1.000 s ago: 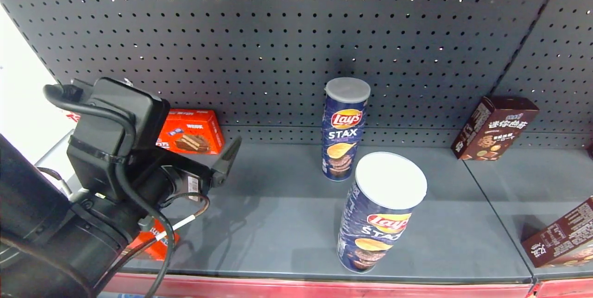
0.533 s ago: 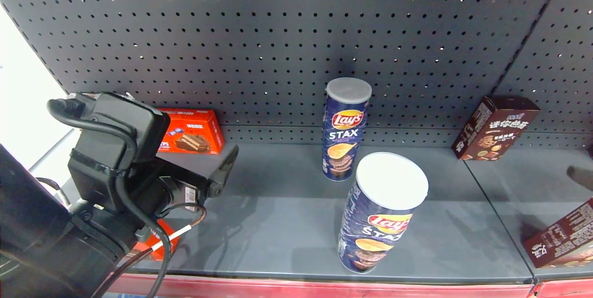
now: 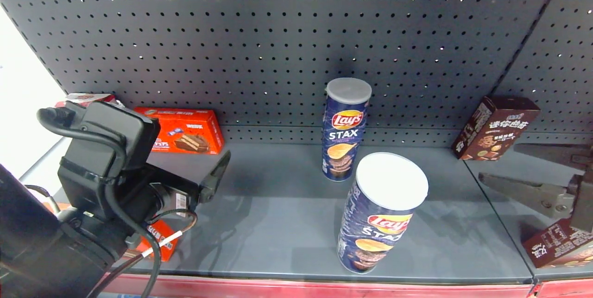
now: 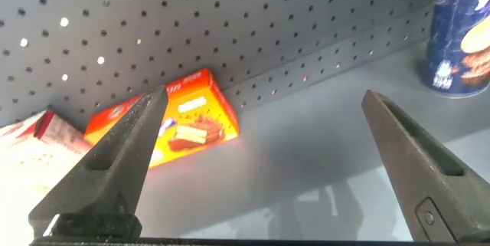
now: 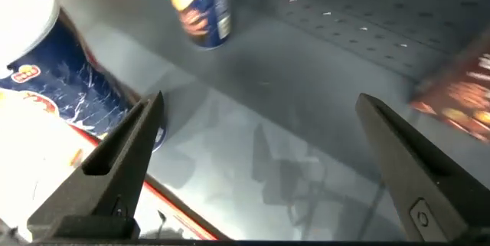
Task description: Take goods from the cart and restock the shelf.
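Posture of the arms: left gripper [image 4: 262, 104], jaws spread wide, hovers left of the front chip can [image 3: 384, 210]; right gripper [image 3: 498, 162], likewise spread, hovers to its right.

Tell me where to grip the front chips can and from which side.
Likely around the mid-body of the front chips can, from the robot's right, where the open right gripper hangs: it stands upright and round, with bare shelf on that side.

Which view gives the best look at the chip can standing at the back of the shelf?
The head view: the rear chip can stands whole there, lid to base, upright near the pegboard. The left wrist view catches the can at the picture's edge, lower part alone; the right wrist view likewise cuts off the can's top.
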